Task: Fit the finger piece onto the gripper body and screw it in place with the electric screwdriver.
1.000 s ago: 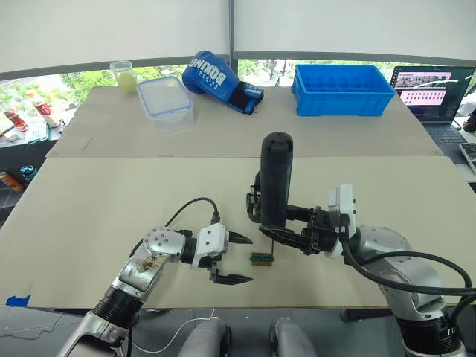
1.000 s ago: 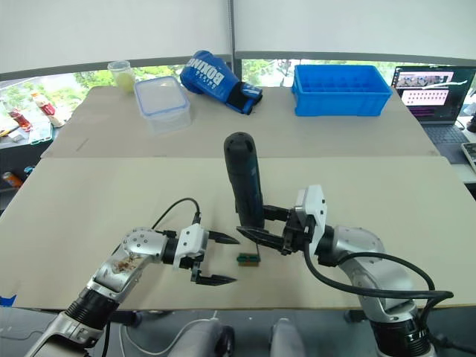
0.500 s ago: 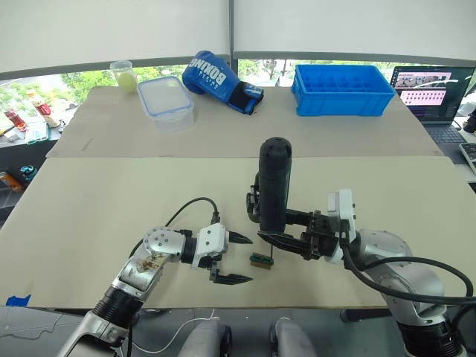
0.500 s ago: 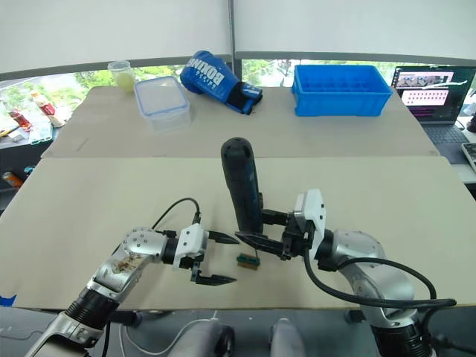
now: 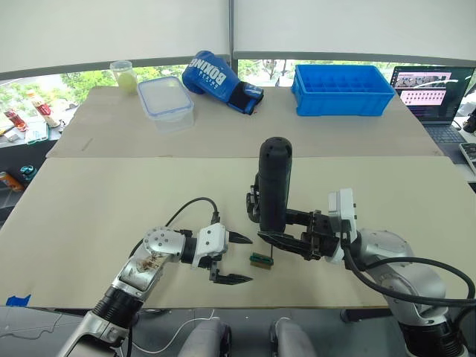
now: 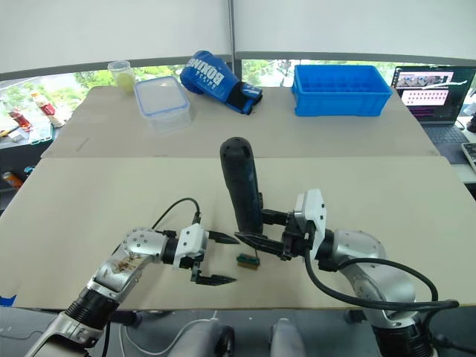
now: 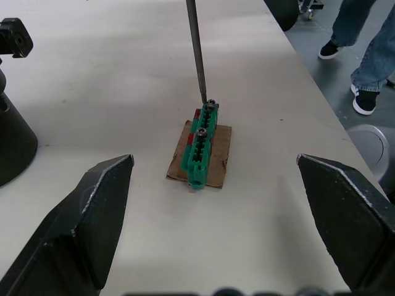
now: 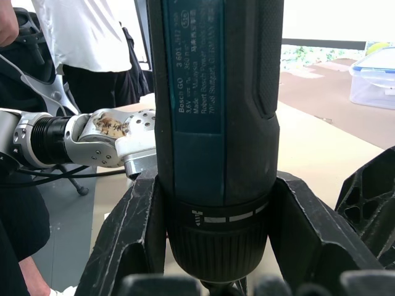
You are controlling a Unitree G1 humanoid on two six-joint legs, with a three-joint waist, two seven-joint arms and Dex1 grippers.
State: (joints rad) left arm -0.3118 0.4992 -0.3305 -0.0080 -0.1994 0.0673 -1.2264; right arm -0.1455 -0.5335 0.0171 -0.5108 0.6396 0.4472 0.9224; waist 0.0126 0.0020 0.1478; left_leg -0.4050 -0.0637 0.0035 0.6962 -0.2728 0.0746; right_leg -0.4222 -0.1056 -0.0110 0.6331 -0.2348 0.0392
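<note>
My right gripper is shut on the electric screwdriver, a dark blue-black cylinder held upright over the table's middle. Its thin silver bit points down, with the tip at a screw on a small green-and-black block. The wrist view shows the handle clamped between my right fingers. The gripper body stands just behind the screwdriver, mostly hidden by it. To the left of the block my left gripper is open, its fingers apart on either side of it. The finger piece is out of view.
At the back stand a blue bin, a blue boxing glove, a clear lidded container and a cup. A laptop sits at the far right. A person's legs stand beside the table.
The right gripper has shifted the screwdriver slightly to the left, toward the green block. The left gripper has stayed where it was, open.
</note>
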